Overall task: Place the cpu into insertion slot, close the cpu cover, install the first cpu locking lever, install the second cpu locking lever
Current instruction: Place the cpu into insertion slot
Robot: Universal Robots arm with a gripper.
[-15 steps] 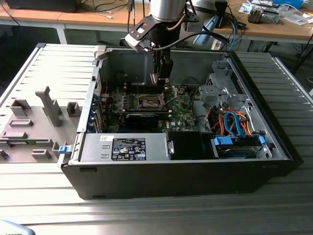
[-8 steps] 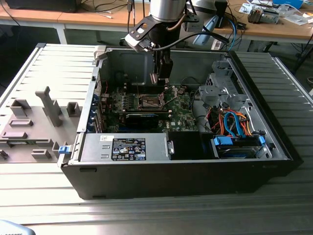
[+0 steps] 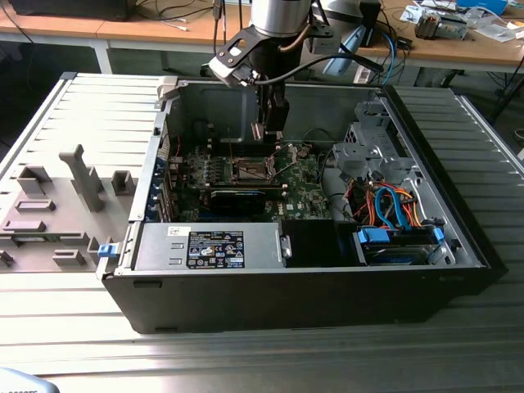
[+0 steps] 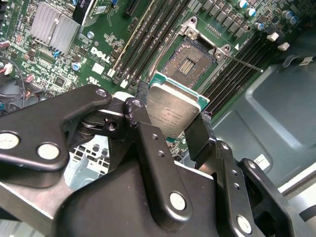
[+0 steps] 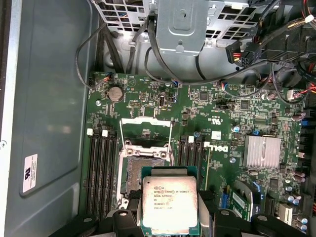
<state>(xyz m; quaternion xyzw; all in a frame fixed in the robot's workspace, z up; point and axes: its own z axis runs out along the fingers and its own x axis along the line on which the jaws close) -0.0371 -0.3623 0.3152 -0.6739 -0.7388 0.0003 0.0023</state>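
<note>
My gripper (image 3: 269, 131) hangs inside the open computer case, above the green circuit board (image 3: 299, 176). It is shut on the cpu (image 5: 169, 205), a flat silvery-grey square chip gripped by two opposite edges between the black fingers (image 5: 127, 220). In the second wrist view the cpu (image 4: 173, 109) hovers just beside and above the insertion slot (image 4: 190, 61), whose dark pin field lies uncovered. In the first wrist view the insertion slot (image 5: 140, 168) is partly hidden behind the chip. The cpu cover (image 5: 146, 129) stands flipped open beyond the slot. A thin wire lever (image 4: 244, 64) juts out beside the socket.
Memory slots (image 5: 101, 173) flank the socket on both sides. A finned heatsink (image 5: 261, 150) and a long black card (image 3: 237, 199) sit on the board. A metal drive cage (image 3: 368, 143), coloured cables (image 3: 393, 205) and the power supply (image 3: 213, 246) crowd the case.
</note>
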